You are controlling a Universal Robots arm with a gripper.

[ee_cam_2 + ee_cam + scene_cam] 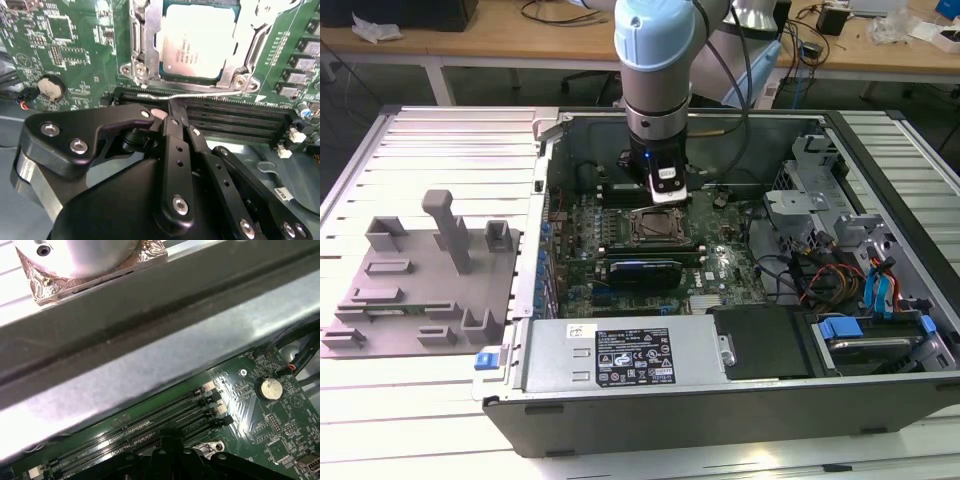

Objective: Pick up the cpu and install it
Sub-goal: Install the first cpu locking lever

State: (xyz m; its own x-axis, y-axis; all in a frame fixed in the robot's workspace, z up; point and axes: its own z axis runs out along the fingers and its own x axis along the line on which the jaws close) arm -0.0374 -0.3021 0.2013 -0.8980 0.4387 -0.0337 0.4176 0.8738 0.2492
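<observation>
In the second wrist view the cpu (197, 42) lies flat inside the socket frame (142, 55) on the green motherboard, its silvery-white top plate facing up. The frame's thin wire lever (210, 93) runs along the socket's edge. My gripper (172, 111) hovers just beside that edge, over the black memory slots (235, 117); its black fingers (176, 150) are pressed together with nothing seen between them. In the exterior view the gripper (667, 192) hangs straight down over the dark socket (660, 228) in the middle of the open computer case.
A silver power supply box (620, 358) fills the case's front. Drive bays and coloured cables (865, 285) sit on the exterior view's right. A grey fixture plate (420, 285) lies outside the case on the left. A coin battery (270, 388) and the case wall (150, 355) are close by.
</observation>
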